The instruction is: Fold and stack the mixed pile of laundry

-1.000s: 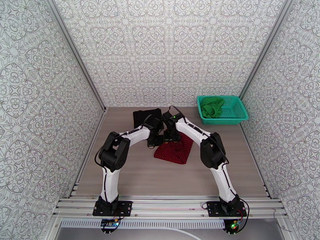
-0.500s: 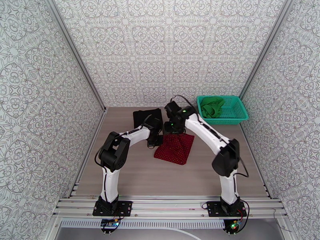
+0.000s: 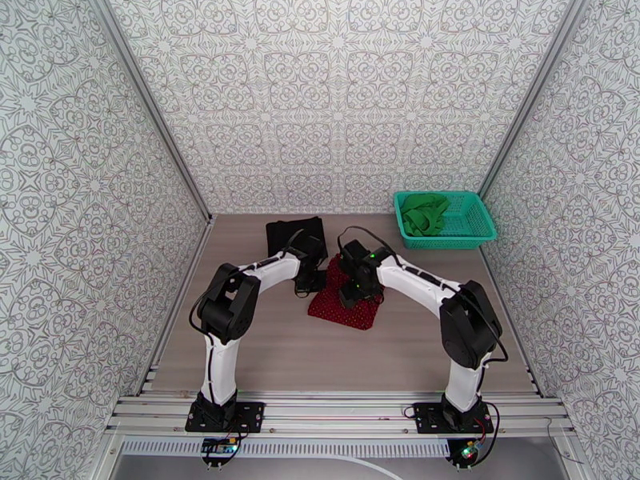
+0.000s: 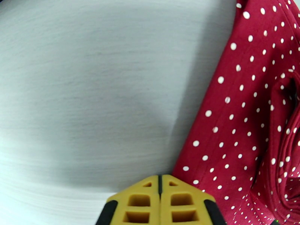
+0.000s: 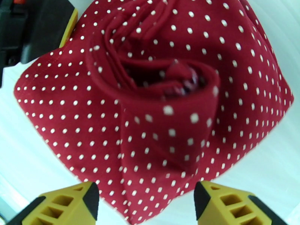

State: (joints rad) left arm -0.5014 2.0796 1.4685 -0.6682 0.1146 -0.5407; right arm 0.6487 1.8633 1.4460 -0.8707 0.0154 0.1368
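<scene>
Dotted red garment (image 3: 352, 307) lies mid-table, mid-fold, with a loose roll bunched on top. The right gripper (image 5: 145, 194) hangs spread above it. The left gripper (image 4: 159, 188), clenched empty, sits at its 9 o'clock edge. The black garment (image 3: 294, 232) lies at 11 o'clock, the green garment (image 3: 422, 214) in the basket (image 3: 482, 232) at 2 o'clock. Next move, likely: flattening that roll.

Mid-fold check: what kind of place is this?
Probably a lab test booth, not a home: patterned panel walls box in a table, with arms bolted to a metal rail.
</scene>
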